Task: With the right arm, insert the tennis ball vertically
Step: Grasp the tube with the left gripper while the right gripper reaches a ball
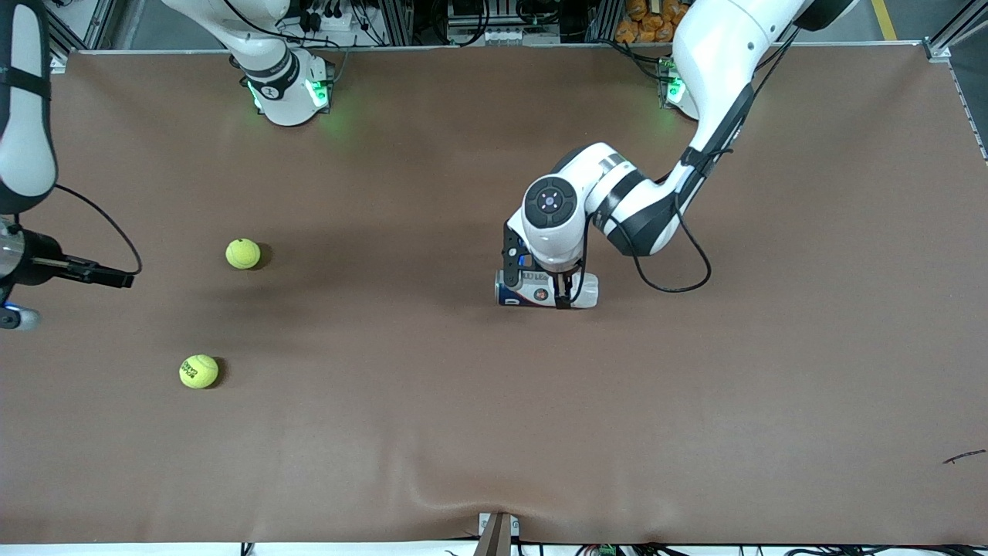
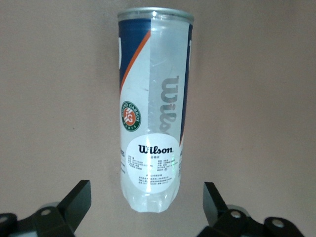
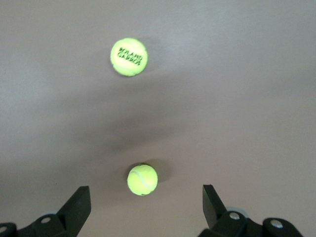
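Observation:
Two yellow tennis balls lie on the brown table toward the right arm's end: a plain one (image 1: 243, 253) (image 3: 142, 179) and a printed one (image 1: 199, 371) (image 3: 129, 57) nearer the front camera. My right gripper (image 1: 116, 276) (image 3: 145, 205) hovers over the table edge at that end, open and empty, with the plain ball just ahead of its fingertips. A clear Wilson ball can (image 1: 546, 289) (image 2: 155, 108) lies on its side mid-table. My left gripper (image 1: 557, 293) (image 2: 146, 205) hangs directly over it, open, its fingers (image 2: 79, 202) on either side of the can's clear closed end without touching it.
The brown table mat (image 1: 494, 432) stretches between the balls and the can. The two arm bases (image 1: 289, 93) stand along the edge farthest from the front camera. A small dark mark (image 1: 965, 457) lies near the left arm's end.

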Available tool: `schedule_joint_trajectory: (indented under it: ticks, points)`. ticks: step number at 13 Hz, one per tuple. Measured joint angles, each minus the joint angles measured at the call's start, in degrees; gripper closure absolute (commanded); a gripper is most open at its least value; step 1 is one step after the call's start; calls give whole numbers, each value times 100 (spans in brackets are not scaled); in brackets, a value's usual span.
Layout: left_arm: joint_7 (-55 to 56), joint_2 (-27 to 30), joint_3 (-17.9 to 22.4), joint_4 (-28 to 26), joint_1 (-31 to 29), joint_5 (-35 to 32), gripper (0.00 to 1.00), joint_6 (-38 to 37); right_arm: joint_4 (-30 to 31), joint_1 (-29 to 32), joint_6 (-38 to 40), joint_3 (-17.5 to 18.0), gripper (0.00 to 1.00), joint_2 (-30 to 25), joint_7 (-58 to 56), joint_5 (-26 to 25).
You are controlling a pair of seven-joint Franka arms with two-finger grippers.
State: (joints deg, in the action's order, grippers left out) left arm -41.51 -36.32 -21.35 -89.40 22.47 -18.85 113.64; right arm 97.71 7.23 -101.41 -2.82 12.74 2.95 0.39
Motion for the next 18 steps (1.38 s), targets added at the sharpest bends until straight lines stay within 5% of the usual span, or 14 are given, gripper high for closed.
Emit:
schedule_joint_trajectory:
  ticks: [6, 18]
  points:
    - [380, -261, -4, -64, 225, -496, 0, 211, 1301, -210, -366, -15, 0, -411, 4, 1]
    - [1071, -797, 9, -124, 452, -1696, 0, 520, 2343, -236, -1328, -10, 0, -415, 3, 9]
